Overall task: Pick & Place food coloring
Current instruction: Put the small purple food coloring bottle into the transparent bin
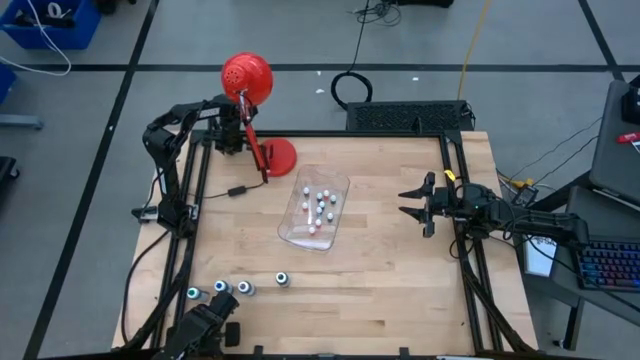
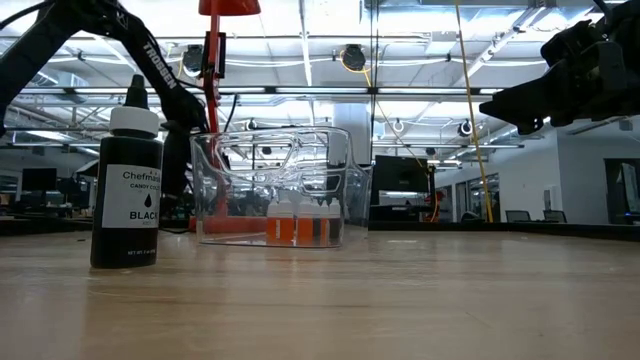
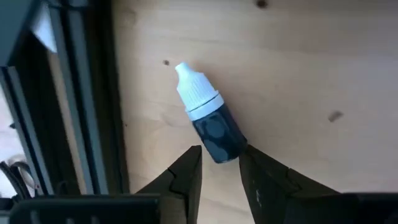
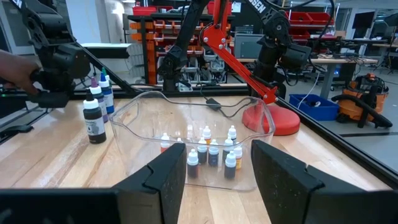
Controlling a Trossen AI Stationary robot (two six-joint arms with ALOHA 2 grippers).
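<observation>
Four dark round food coloring bottles with teal-white tops stand near the table's near-left corner [image 1: 220, 287], [image 1: 244, 288], [image 1: 283, 279]. A tiny one sits between the fingers of my left gripper [image 1: 203, 306], close to the left rail. In the left wrist view this bottle [image 3: 211, 124] has a white cap and a dark body. Several tiny white-topped bottles [image 1: 320, 205] stand inside the clear tub [image 1: 340, 185] at mid-table. My right gripper [image 1: 412, 203] hovers open at the table's right side, pointing at the tub. My left gripper [image 3: 221, 167] has the dark bottle's lower body [image 3: 221, 148], not yet pinched, between its two fingers, one on either side. The cap end [image 3: 186, 78] points away from the fingers. Whether the bottle is lifted clear of the wood cannot be told.
A red desk lamp stands with its base [image 1: 277, 155] at the far side and its head [image 1: 247, 77] beyond the table's far edge. Black frame rails run along the left [image 1: 185, 260] and right [image 1: 470, 280] sides. Bare wood [image 1: 390, 280] lies between the tub and the near edge.
</observation>
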